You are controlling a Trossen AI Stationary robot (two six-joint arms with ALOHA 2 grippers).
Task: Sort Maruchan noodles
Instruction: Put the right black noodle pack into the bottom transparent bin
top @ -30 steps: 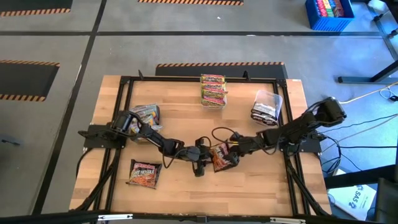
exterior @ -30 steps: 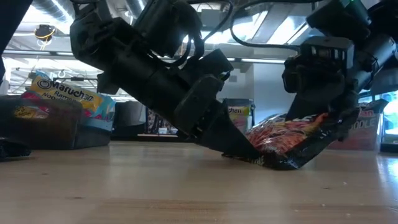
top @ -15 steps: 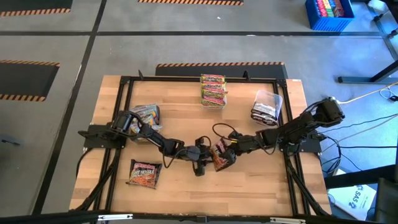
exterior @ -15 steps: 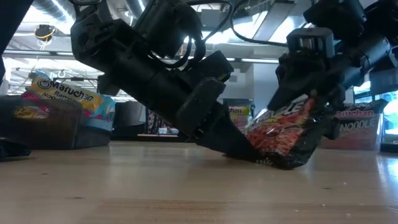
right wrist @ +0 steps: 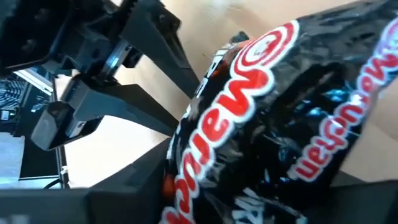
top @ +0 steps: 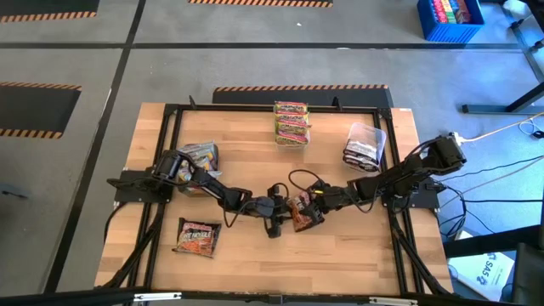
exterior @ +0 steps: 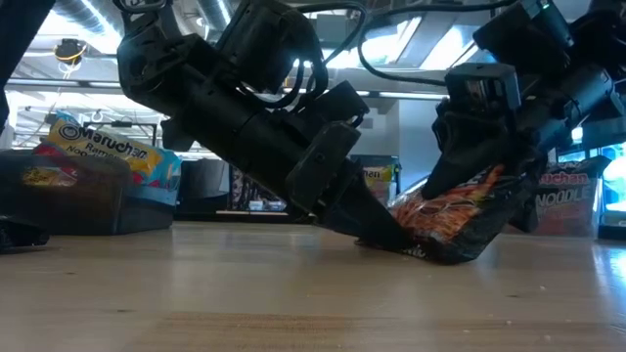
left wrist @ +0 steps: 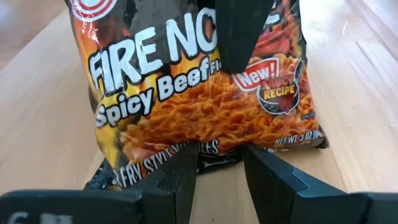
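I see both claws at one dark noodle packet (top: 301,212) mid-table: left gripper (top: 279,210) on its lower edge, right gripper (top: 311,204) closing on its top. Far right, a clear tub (top: 365,144) holds dark packets.

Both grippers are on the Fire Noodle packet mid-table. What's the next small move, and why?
Probably open the left gripper and back it off. It pinches the bottom edge of the Fire Noodle packet, while the right gripper is closing on the raised end, so the handover looks nearly complete.
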